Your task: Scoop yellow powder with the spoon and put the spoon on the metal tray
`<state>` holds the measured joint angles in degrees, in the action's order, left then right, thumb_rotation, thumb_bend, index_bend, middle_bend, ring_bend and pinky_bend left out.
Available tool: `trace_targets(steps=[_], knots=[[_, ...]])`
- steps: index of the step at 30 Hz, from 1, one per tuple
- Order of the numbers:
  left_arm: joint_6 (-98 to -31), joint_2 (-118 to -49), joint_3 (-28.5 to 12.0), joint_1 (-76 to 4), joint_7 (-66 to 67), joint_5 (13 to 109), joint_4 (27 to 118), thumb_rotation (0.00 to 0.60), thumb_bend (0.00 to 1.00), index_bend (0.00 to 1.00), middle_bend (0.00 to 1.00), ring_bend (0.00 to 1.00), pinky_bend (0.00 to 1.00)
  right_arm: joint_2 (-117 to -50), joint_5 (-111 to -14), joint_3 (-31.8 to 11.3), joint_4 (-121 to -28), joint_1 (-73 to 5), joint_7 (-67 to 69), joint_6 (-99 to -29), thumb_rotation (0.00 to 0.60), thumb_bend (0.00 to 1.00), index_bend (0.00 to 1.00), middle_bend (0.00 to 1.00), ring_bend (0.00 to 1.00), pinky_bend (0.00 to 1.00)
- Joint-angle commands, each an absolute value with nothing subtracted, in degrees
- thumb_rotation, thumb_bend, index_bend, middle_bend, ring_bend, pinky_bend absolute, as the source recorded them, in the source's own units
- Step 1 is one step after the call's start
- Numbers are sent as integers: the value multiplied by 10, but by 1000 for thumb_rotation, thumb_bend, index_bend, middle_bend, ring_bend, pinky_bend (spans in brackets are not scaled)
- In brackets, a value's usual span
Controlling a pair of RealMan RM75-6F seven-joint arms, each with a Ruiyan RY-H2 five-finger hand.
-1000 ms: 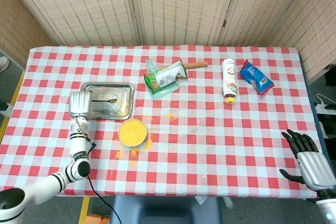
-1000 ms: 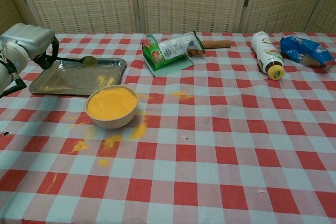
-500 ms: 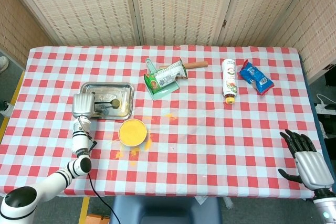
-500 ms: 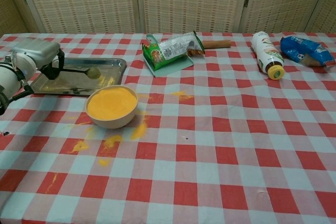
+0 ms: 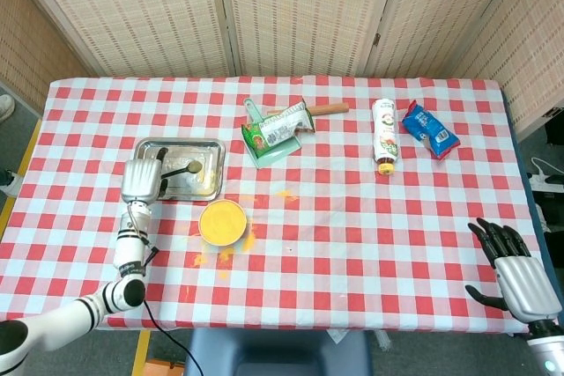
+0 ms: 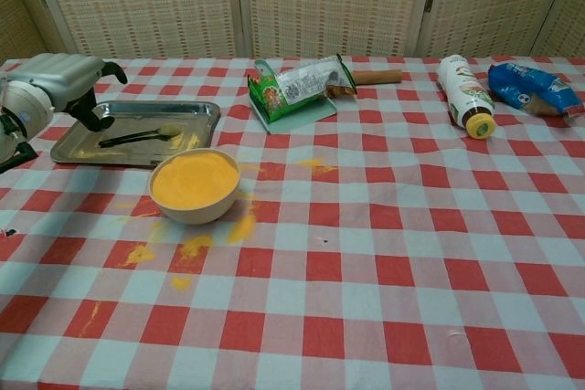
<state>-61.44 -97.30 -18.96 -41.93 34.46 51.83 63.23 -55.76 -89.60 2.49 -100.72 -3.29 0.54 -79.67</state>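
Note:
The metal spoon (image 6: 139, 137) lies flat in the metal tray (image 6: 137, 114), its bowl carrying a little yellow powder and pointing right. In the head view the spoon (image 5: 182, 168) sits in the middle of the tray (image 5: 201, 187). My left hand (image 6: 57, 85) hovers over the tray's left end with its fingers apart, holding nothing and clear of the spoon handle; the head view shows the left hand (image 5: 141, 180) there too. A bowl of yellow powder (image 6: 195, 184) stands just in front of the tray. My right hand (image 5: 516, 274) hovers open at the table's near right corner.
Spilled yellow powder (image 6: 190, 246) dots the cloth around the bowl (image 5: 222, 221). A green packet (image 6: 297, 86) on a scoop with a green handle lies at the back centre. A white bottle (image 6: 463, 93) and a blue packet (image 6: 535, 87) lie at the back right.
The left hand let go of the spoon, which now lies in the tray. The hand has stayed over the tray's left end. The right hand has barely moved.

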Motion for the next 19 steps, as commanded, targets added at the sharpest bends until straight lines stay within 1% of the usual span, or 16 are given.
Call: trace_targets(steps=[1,2,3,5,6,8,9,10,11,13,15,17,19], knots=[[-721,-841,-110,-313,228,663,871,600,397,175,888,842,865,-555,-903,27,-1008,-31,8,-802,600,112,0,0,0,0],[-732,-817,-90,-294,206,687,906,600,397,140,729,672,716,-555,-905,28,-1008,-30,8,-803,600,112,0,0,0,0],[-746,-795,-69,-274,183,712,936,600,397,106,569,517,592,-554,-907,29,-1009,-29,8,-805,600,112,0,0,0,0],[-788,-756,-16,-227,113,785,974,600,397,60,371,318,447,-552,-908,31,-1011,-26,5,-808,600,112,0,0,0,0],[-821,-741,15,-199,66,834,975,600,396,47,313,257,403,-551,-907,32,-1014,-24,1,-809,600,111,0,0,0,0],[-884,-731,57,-156,8,900,949,600,394,41,258,183,338,-549,-903,32,-1019,-21,-6,-811,600,111,0,0,0,0],[-927,-732,76,-126,-15,928,920,600,396,41,235,149,307,-549,-900,32,-1022,-19,-12,-814,600,111,0,0,0,0],[-955,-738,84,-105,-27,939,898,600,399,39,203,104,269,-550,-898,31,-1024,-16,-18,-818,600,111,0,0,0,0],[-978,-744,90,-87,-39,945,875,600,400,34,181,82,253,-552,-897,29,-1025,-14,-24,-823,600,112,0,0,0,0],[-1003,-756,91,-57,-50,934,842,600,399,13,120,34,223,-556,-894,27,-1027,-10,-36,-830,600,112,0,0,0,0],[-1013,-753,87,-50,-34,940,832,600,396,0,58,5,195,-559,-893,27,-1027,-9,-42,-831,600,112,0,0,0,0],[-1026,-759,71,-42,-25,935,832,600,396,0,36,0,186,-560,-892,27,-1029,-8,-47,-830,600,112,0,0,0,0],[-1022,-764,65,-39,-4,932,827,600,396,0,32,0,181,-560,-893,28,-1030,-7,-51,-831,600,111,0,0,0,0]])
